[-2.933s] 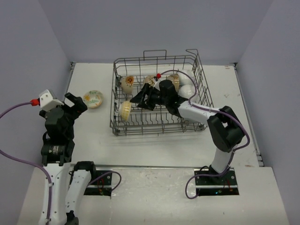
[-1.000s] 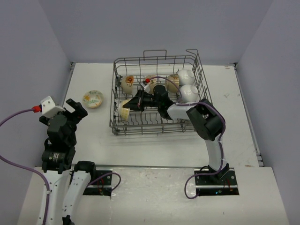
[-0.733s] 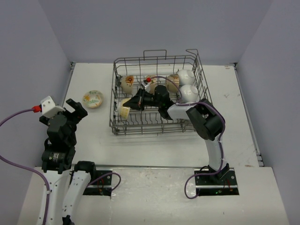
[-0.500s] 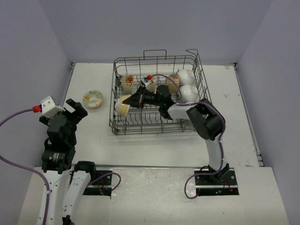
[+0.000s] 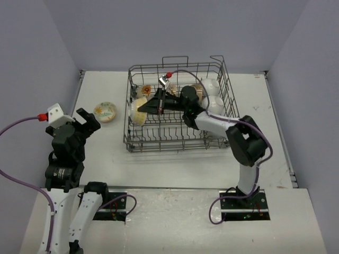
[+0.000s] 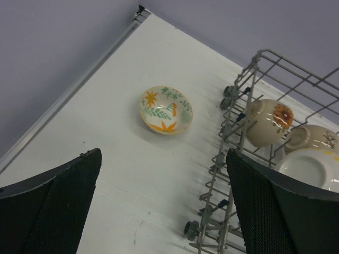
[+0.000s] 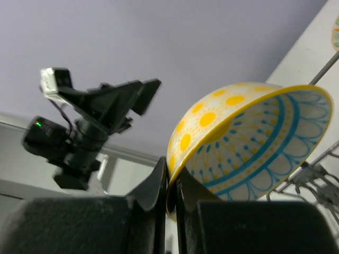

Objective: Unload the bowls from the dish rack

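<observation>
1. The white table [image 5: 106,153] carries everything, with both arm bases at its near edge.
2. The dish rack [image 5: 175,144], a big grey wire basket, sits at the middle of the table towards the back. From the left wrist view you only get its left end [image 6: 233,132].
3. The right gripper [image 5: 142,108] is stretched leftwards across the inside of the rack. In its own camera the fingers [image 7: 170,182] are pinched narrow on the rim of a yellow bowl [image 7: 249,143].
4. The left gripper [image 5: 85,119] hovers over the table, left of the rack. It's spread wide with nothing in it [image 6: 163,153].
5. The yellow bowl [image 5: 136,112] has blue lines inside. It's tipped on its side at the rack's left end; can't tell if it's clear of the wire.
6. A leaf-pattern bowl [image 5: 105,111] sits mouth-up on the table just left of the rack [image 6: 166,109].
7. In the rack: two white bowls [image 5: 210,84] at the far right, and a flower bowl [image 6: 267,121] in the far left corner.
</observation>
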`<state>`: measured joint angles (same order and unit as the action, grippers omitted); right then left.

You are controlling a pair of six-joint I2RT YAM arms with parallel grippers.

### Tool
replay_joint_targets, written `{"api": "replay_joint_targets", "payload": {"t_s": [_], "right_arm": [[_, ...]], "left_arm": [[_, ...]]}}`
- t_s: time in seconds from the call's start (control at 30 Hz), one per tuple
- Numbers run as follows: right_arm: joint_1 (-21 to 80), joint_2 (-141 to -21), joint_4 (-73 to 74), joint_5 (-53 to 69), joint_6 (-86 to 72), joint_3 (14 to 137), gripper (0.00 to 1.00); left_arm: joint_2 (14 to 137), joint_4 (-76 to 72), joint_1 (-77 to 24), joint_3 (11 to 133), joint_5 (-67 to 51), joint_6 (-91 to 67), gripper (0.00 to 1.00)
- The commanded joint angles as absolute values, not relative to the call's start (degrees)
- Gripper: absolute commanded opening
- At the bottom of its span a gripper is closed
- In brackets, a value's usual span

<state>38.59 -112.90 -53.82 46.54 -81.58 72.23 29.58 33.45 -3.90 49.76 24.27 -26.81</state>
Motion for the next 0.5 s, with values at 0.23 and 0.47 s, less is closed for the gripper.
{"api": "replay_joint_targets", "payload": {"t_s": [0.23,0.47], "right_arm": [[51.5,-79.9,24.7,2.3,1.4,91.1,0.0],[64.6,-70.1,29.8,-26.0,20.9,80.1,0.0]], "left_arm": [[55.8,39.5,-4.3,86.1,-10.3,-24.5,1.0],[60.8,35.4,-8.3,95.1,-22.1,-31.3,1.0]]}}
